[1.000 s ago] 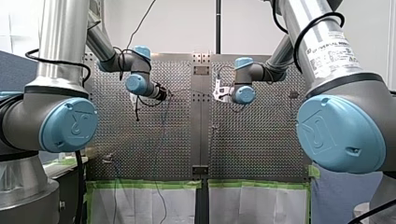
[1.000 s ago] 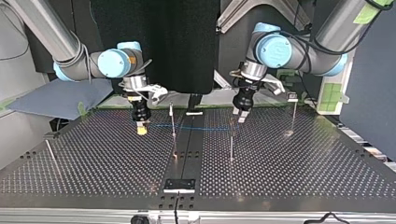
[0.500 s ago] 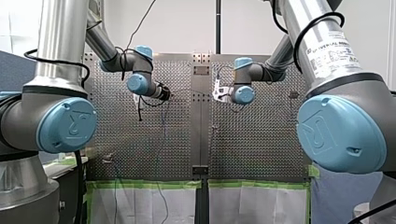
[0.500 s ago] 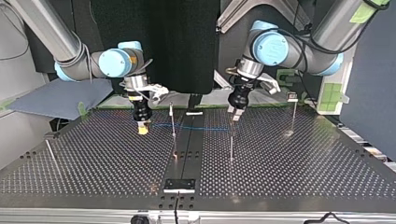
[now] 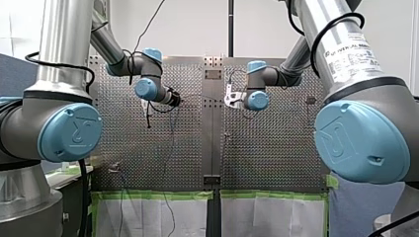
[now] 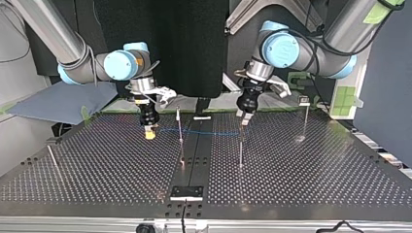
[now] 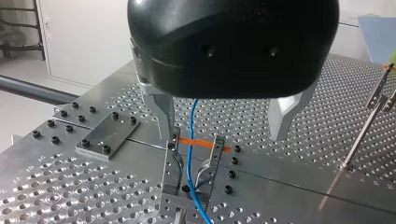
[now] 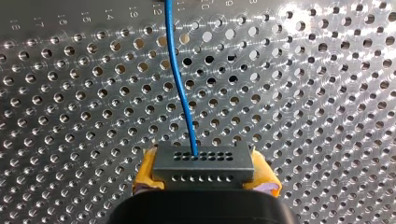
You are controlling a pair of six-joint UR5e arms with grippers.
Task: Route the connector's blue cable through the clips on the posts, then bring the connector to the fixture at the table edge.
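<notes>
Connector (image 8: pixel 203 163), a small grey block, sits clamped between the yellow pads (image 8: pixel 145 170) of the right gripper (image 6: pixel 150 134), low over the perforated table (image 6: pixel 316 170) at the top view's left, and its blue cable (image 6: pixel 209 132) runs nearly level from there past a thin post (image 6: pixel 180 127) to the left gripper (image 6: pixel 244 119). That gripper's metal fingers (image 7: pixel 161 107) stand apart, the cable passing between them untouched and down into a sprung clip (image 7: pixel 191 172) just below. The cable looks light, thin and limp, apt to slip or kink, so the rigid block seems the surest hold, with any second grip taken close beside the clip.
</notes>
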